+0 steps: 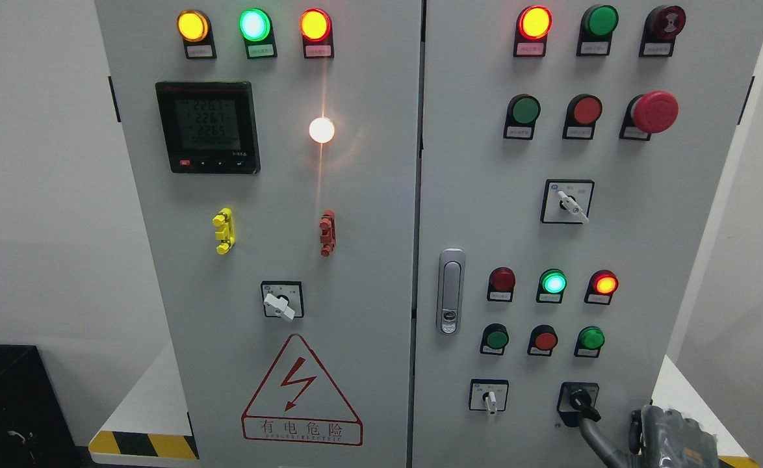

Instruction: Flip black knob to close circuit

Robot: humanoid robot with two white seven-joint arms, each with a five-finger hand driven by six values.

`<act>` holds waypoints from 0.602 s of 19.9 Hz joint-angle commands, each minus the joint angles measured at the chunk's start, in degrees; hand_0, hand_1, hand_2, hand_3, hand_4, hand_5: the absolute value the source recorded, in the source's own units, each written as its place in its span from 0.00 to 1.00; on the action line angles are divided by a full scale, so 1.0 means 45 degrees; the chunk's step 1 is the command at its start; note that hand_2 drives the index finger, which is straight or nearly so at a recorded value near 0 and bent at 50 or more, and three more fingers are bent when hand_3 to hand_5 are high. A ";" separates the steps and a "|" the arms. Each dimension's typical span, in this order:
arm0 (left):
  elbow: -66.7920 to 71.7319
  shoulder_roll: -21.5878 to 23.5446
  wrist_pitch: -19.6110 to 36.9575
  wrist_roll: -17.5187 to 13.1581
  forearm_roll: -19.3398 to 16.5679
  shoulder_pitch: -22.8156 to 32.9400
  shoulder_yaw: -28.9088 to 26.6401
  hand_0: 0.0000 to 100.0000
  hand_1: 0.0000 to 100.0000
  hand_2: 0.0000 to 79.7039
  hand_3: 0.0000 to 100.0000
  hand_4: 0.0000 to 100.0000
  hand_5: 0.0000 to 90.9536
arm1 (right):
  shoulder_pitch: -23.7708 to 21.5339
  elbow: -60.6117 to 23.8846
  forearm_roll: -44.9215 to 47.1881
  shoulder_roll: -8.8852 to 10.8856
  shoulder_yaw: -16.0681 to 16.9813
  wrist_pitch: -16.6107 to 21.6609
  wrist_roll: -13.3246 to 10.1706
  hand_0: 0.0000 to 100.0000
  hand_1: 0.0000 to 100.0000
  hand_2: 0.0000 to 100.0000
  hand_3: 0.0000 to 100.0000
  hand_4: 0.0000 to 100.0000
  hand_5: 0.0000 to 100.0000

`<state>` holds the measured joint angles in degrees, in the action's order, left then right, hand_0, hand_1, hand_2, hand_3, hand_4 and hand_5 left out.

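Right hand (671, 437) sits at the bottom right corner of the head view, its grey body just beside and below the black knob (578, 400), and one dark finger (593, 432) reaches up toward the knob's lever; whether it touches the tip I cannot tell. Most of the fingers are cut off by the frame edge, so I cannot say if they are apart or together, and nothing shows them clamped on the knob. My left hand is out of sight. The knob sits low on the right door of the cabinet (355, 195), right of a white-handled switch (489, 398) and below a row of three buttons (543, 340). Its lever points down and to the right. To do this well, I judge I should bring the finger against the side of the lever near its tip, then push in an arc around the knob's centre rather than straight along the panel, keeping the hand clear of the white switch and the buttons above.
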<state>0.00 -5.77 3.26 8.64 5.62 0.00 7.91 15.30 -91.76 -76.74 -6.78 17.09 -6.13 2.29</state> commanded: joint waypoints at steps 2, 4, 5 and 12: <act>-0.0371 0.0012 -0.0001 -0.0006 0.0000 0.0293 0.0000 0.12 0.56 0.00 0.00 0.00 0.00 | 0.0018 -0.0097 0.0023 -0.0017 0.0030 0.0111 -0.0001 0.00 0.00 0.94 1.00 0.99 1.00; -0.0371 0.0012 -0.0001 -0.0006 0.0000 0.0293 0.0000 0.12 0.56 0.00 0.00 0.00 0.00 | -0.0002 -0.0097 0.0023 -0.0017 0.0030 0.0190 -0.0001 0.00 0.00 0.94 1.00 0.99 1.00; -0.0371 0.0013 -0.0001 -0.0006 0.0000 0.0293 0.0000 0.12 0.56 0.00 0.00 0.00 0.00 | -0.0002 -0.0097 0.0023 -0.0017 0.0030 0.0190 -0.0001 0.00 0.00 0.94 1.00 0.99 1.00; -0.0371 -0.0007 -0.0001 -0.0006 0.0000 0.0293 0.0000 0.12 0.56 0.00 0.00 0.00 0.00 | -0.0060 -0.0117 0.0023 -0.0076 -0.0204 0.0424 -0.0021 0.00 0.00 0.94 1.00 1.00 1.00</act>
<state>0.00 -5.77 3.26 8.64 5.62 0.00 7.91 15.27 -92.08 -76.65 -6.90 16.85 -4.75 2.33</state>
